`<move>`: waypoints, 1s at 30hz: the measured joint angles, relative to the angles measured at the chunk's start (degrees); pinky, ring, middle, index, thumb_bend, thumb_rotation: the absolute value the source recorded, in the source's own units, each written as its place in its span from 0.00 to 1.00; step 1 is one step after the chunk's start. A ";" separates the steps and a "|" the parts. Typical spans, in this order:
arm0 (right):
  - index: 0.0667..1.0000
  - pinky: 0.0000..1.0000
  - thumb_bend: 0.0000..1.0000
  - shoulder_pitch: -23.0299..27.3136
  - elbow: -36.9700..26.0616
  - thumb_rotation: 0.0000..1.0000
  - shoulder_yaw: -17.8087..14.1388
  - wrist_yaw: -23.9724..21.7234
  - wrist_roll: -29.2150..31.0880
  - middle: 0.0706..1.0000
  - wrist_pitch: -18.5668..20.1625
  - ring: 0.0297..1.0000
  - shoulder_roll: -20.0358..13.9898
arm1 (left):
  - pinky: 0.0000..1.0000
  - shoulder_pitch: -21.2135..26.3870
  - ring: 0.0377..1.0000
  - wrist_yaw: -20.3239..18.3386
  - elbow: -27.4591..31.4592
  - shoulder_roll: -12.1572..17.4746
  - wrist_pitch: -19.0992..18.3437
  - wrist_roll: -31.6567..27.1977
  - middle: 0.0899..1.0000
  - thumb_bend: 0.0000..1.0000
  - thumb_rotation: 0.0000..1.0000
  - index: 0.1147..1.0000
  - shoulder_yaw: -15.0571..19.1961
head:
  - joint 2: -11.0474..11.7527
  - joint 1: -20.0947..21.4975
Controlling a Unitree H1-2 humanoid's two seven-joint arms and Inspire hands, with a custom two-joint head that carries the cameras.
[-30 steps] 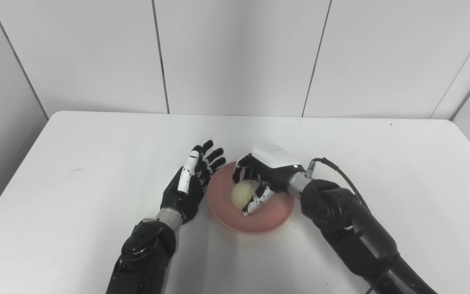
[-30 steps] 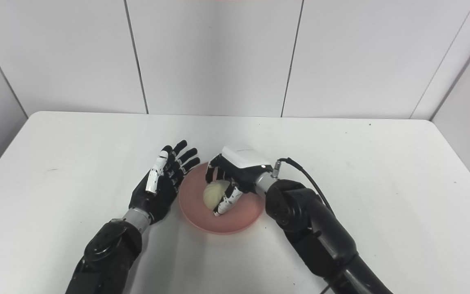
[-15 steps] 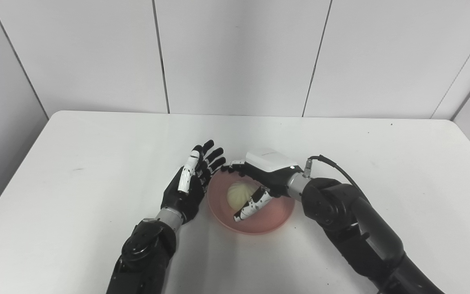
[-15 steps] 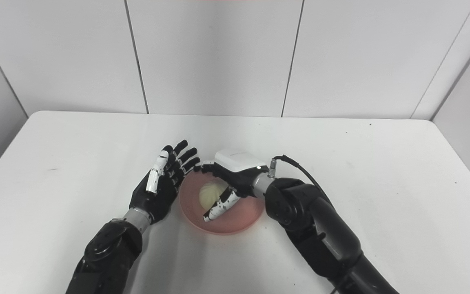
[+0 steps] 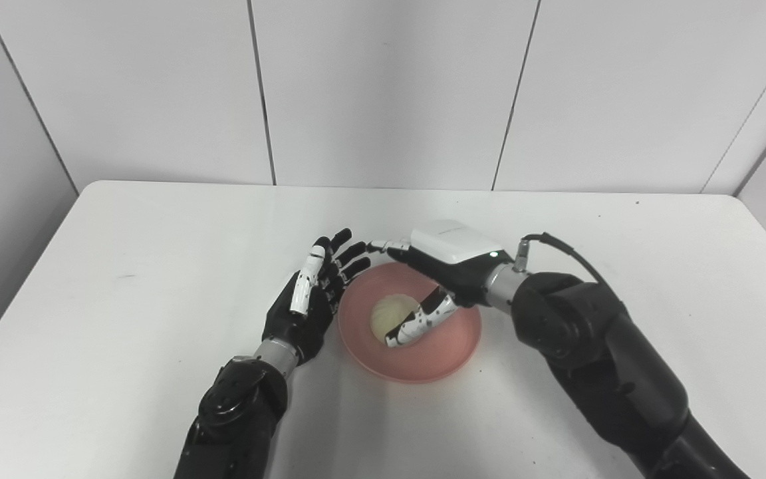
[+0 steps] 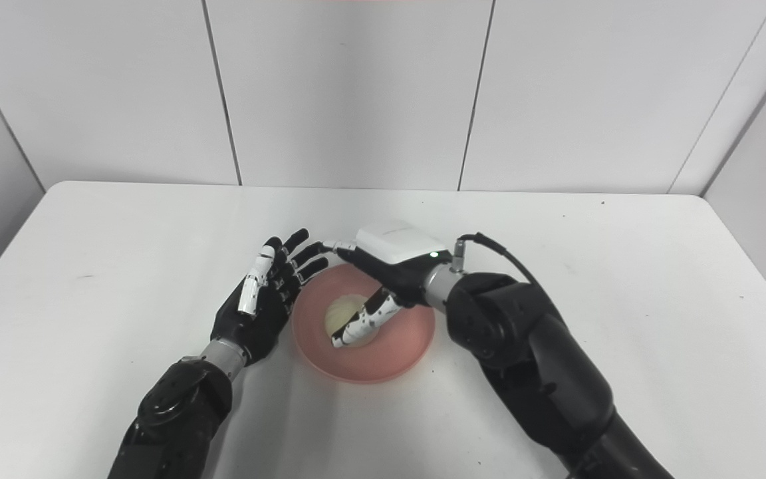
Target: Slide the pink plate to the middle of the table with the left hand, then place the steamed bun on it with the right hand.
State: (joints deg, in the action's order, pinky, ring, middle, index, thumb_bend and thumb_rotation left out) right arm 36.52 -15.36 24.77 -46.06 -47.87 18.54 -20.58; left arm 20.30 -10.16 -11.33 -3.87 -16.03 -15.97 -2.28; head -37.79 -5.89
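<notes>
Bun (image 5: 387,317) sits on plate (image 5: 446,349) mid-frame; right hand (image 5: 439,266) spread, left hand (image 5: 310,299) spread beside; next, withdraw.

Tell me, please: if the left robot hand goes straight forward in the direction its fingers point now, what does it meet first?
Probably the outstretched fingers of the right robot hand, which reach over the far rim of the pink plate just ahead of the left robot hand. Their height is unclear, so it might pass beneath.

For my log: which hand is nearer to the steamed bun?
Right. The right hand is open just over the steamed bun; the left hand is open beside the pink plate's left rim.
</notes>
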 measured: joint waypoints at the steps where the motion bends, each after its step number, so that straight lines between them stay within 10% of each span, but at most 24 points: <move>1: 0.88 0.68 0.90 -0.01 -0.80 0.51 -0.80 0.04 0.22 0.87 0.08 0.82 0.01 | 0.94 0.00 0.91 0.00 -0.01 0.01 0.00 0.00 0.90 0.39 1.00 0.92 -0.01 | 0.09 0.09; 9: 0.69 0.51 0.88 -2.76 -5.48 0.59 -7.50 9.52 2.35 0.66 -1.90 0.61 0.20 | 0.97 -0.52 0.93 0.05 0.82 0.08 0.01 0.49 0.94 0.39 1.00 0.96 0.06 | 0.44 0.62; 17: 0.80 0.66 0.82 -5.61 -8.20 0.97 -17.53 20.64 9.88 0.79 -2.66 0.76 4.71 | 1.00 -4.88 0.96 3.48 6.92 0.06 0.67 5.24 0.97 0.39 1.00 0.98 0.23 | 2.02 1.93; 23: 0.99 0.97 0.79 -12.46 -6.58 1.00 -23.60 28.32 17.67 0.99 -1.50 0.98 13.03 | 1.00 -7.46 0.99 4.86 9.05 0.73 3.43 7.53 0.99 0.39 1.00 1.00 0.60 | 2.72 2.37; 30: 1.00 1.00 0.83 -16.43 7.98 1.00 -29.24 35.76 29.89 1.00 -3.81 1.00 15.77 | 1.00 -9.38 1.00 5.08 9.95 0.98 6.16 8.70 1.00 0.38 1.00 1.00 0.64 | 3.34 3.16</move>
State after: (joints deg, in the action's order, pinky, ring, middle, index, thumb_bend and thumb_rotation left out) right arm 20.09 -7.38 -4.47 -10.30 -17.98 14.73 -4.81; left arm 10.92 -5.08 -1.38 -2.89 -9.87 -7.27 -1.65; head -34.45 -2.72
